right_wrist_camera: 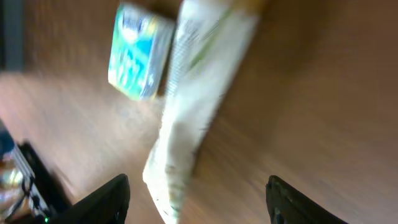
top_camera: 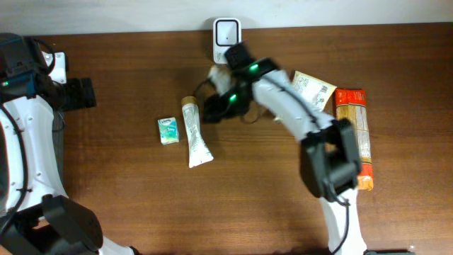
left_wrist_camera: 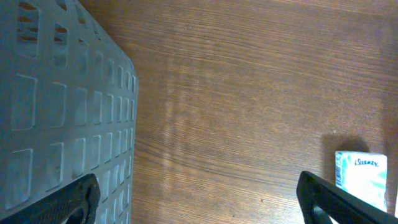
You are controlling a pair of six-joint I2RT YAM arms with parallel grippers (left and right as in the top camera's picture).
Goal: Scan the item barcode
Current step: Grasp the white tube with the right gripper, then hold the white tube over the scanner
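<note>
The tube (top_camera: 195, 134) lies flat on the worktop (top_camera: 283, 212), touched by nothing, probably so a tool can take it to the scanner (top_camera: 226, 34). A small green box (top_camera: 168, 130) sits just beside it. The right tool (right_wrist_camera: 198, 198) hovers over the tube, jaws wide and empty. The left tool (left_wrist_camera: 199, 202) gapes wide near a basket (left_wrist_camera: 56, 106), which its wrist view shows plainly.

On the table (top_camera: 127, 198), the tissue pack (top_camera: 168, 130) lies just left of the tube (top_camera: 195, 138). The scanner (top_camera: 226, 32) stands behind them, and a flat packet (top_camera: 315, 88) and a long packet (top_camera: 354, 127) lie at the right.
</note>
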